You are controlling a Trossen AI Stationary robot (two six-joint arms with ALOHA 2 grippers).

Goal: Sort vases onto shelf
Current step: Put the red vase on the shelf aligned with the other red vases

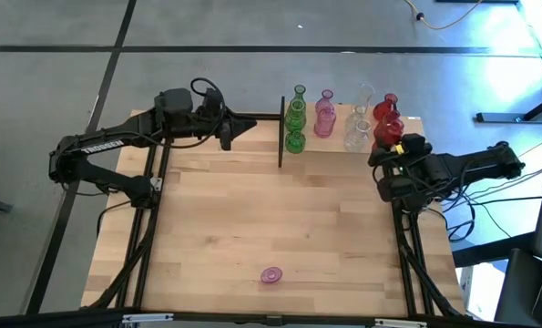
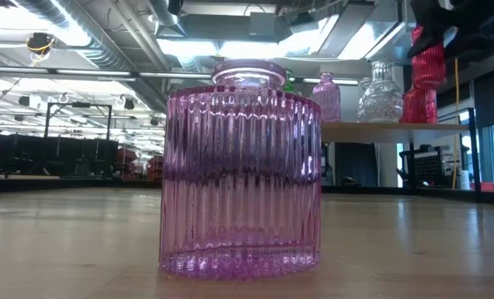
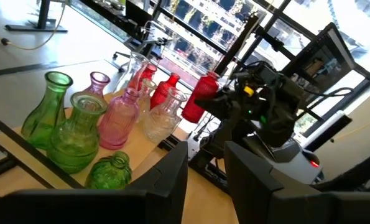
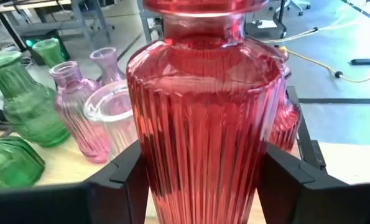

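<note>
The shelf (image 1: pixel 340 109) stands at the table's far edge. Green (image 1: pixel 295 118), pink (image 1: pixel 324 116), clear (image 1: pixel 356 132) and red vases (image 1: pixel 388 107) stand on their bases on it. My right gripper (image 1: pixel 393 150) is at the shelf's right end, shut on a ribbed red vase (image 4: pixel 203 118). My left gripper (image 3: pixel 206 165) hovers open and empty just left of the shelf's black post (image 1: pixel 281 132). A pink ribbed vase (image 1: pixel 271 274) stands alone on the tabletop near the front edge, filling the low view (image 2: pixel 240 170). My right gripper pinches the red vase's ribbed body (image 4: pixel 148 168) between its two fingers (image 4: pixel 125 177), one on each side, below the shoulder. The fingers come roughly level from the table's right side. The vase stays upright, neck up, lifted above the shelf board (image 2: pixel 371 127).
The shelf's black frame and upright post (image 3: pixel 23 149) lie close ahead of my left gripper. Bare tabletop (image 1: pixel 280 210) spreads between the shelf and the lone pink vase. Cables and stands lie on the floor beyond the table's right edge.
</note>
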